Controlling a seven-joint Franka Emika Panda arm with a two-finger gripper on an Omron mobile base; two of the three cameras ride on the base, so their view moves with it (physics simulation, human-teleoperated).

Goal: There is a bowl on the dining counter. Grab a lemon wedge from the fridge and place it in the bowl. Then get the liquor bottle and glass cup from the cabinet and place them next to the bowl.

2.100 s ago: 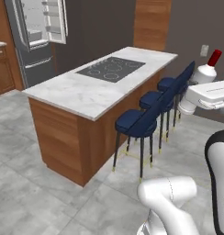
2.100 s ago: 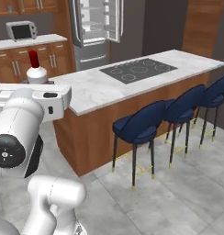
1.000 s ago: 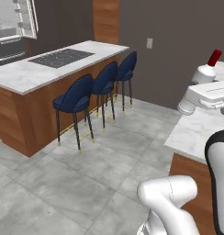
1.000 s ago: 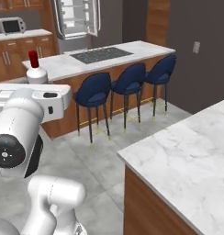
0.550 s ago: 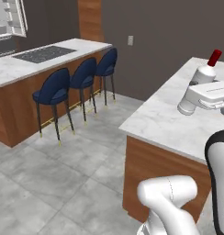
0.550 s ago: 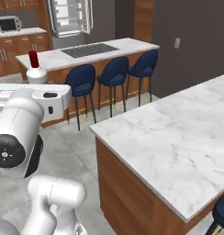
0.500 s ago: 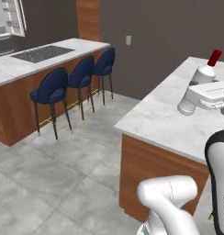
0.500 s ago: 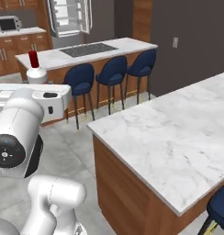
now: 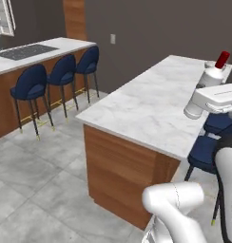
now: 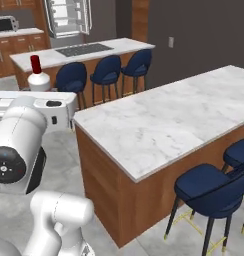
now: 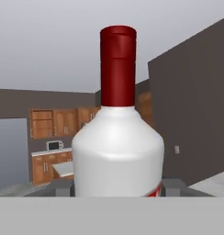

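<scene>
Clearly the fingers (image 11: pixel 172 185) are pinching the liquor bottle (image 11: pixel 117 151), one grey tip showing on each side of its white body low in the hand view, with the red cap standing straight up above the rounded shoulder and a sliver of the reddish band visible at the bottle's lower right. From the left base view the same liquor bottle (image 9: pixel 212 76) sits upright in the white hand, its cap tilted only slightly, and it hangs in the air in front of the dining bench (image 9: pixel 151 102), not over the marble top. From the right base view the bottle (image 10: pixel 38 76) rises above the arm's white forearm, to the left of the dining bench (image 10: pixel 169 120), whose grey-veined marble slab rests on a brown wooden base. Two dark blue stools (image 10: pixel 209 187) stand tucked against the near side of that bench. Beyond the bench, across the grey tiled floor, is an island (image 10: pixel 81 52) with a black cooktop and three more blue stools (image 10: pixel 106 70) lined along it. Behind the island stands the fridge (image 10: pixel 69 17), its doors swung open on white shelves. To the left of the fridge, a microwave (image 10: pixel 5 23) sits on wooden cabinets.
</scene>
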